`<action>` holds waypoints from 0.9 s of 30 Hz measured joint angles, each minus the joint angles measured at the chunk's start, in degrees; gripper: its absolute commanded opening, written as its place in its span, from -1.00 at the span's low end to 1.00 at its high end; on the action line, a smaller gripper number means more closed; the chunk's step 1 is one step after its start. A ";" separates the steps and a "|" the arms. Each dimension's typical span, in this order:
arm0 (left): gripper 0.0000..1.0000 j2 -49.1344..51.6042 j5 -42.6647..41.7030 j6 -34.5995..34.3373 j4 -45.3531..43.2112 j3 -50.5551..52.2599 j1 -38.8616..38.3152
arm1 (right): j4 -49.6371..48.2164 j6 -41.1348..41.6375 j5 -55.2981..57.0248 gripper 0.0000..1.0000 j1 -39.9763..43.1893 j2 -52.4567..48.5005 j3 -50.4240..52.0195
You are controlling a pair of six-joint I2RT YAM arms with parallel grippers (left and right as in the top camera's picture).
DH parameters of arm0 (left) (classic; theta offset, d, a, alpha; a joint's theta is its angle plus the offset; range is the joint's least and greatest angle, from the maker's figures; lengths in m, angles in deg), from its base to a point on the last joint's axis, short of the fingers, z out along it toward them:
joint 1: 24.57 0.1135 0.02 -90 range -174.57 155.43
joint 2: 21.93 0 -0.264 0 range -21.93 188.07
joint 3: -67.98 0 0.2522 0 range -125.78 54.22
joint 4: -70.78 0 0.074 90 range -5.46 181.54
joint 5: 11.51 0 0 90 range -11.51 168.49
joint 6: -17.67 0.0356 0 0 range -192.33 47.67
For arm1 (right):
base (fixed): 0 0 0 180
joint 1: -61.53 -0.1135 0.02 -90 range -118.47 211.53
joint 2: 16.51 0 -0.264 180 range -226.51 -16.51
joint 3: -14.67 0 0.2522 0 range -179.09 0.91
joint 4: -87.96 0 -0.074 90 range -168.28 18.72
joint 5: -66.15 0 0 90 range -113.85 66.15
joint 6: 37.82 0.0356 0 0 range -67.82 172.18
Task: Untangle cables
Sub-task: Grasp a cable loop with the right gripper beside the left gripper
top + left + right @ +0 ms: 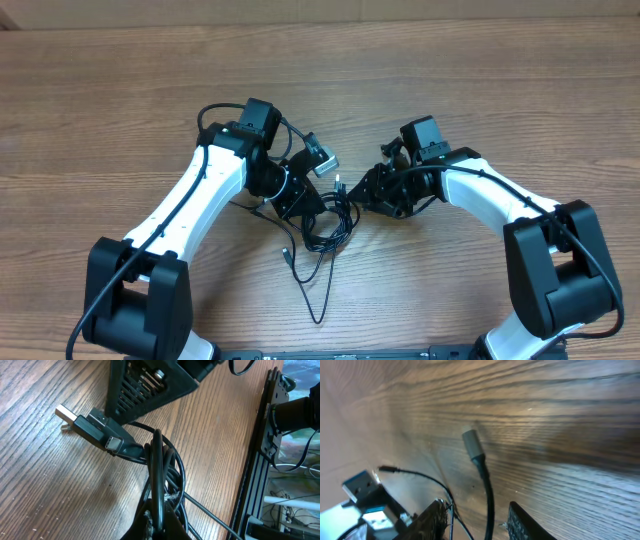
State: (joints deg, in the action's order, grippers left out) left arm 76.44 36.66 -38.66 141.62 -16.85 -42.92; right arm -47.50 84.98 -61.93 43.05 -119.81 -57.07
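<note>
**Knot pinned, one end up for pulling**

The work looks to be in its middle: one arm anchors the tangle while the other goes after a single end. The left gripper (308, 205) is clenched on the cables (325, 225). In its own wrist view several black strands run together into the fingers at the bottom edge.

The right gripper (477, 510) has its jaws apart with one cord (487, 490) rising through the gap. The gap is plainly wider than the cord, so I judge it released, not pinching.

The next move calls for the right jaws to close on that cord just behind its plug (471, 442). They should then draw it away from the left gripper along the path it takes through the loops. A straight tug would likely cinch the knot tighter.

The cables hang over the table (450, 60) between the two grippers, near its middle.
- They are thin, black and glossy, bunched into overlapping loops under the left gripper.
- Two USB plugs (92, 425) stick out side by side from the bundle – one silver-tipped, both held clear of the wood.
- The cord at the right gripper ends in a grey barrel plug, apparently held clear of the wood.
- One loose tail (318, 300) trails out toward the robot's base, free of the knot.
</note>
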 measured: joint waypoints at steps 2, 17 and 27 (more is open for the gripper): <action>-0.91 0.00 0.00 0.00 0.00 0.00 0.00 | -0.79 1.36 0.63 -0.22 0.00 0.00 0.55; -0.91 0.00 -1.33 0.00 0.02 0.00 0.11 | -5.16 6.21 4.50 -0.23 -6.32 0.00 2.19; -0.91 0.00 -3.69 0.02 0.20 0.00 0.07 | -6.78 7.50 13.60 -0.42 -7.06 0.00 2.19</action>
State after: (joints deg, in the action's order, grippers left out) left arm 76.44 32.97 -38.64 141.82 -16.85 -42.85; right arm -54.27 92.47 -48.34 35.99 -119.81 -54.88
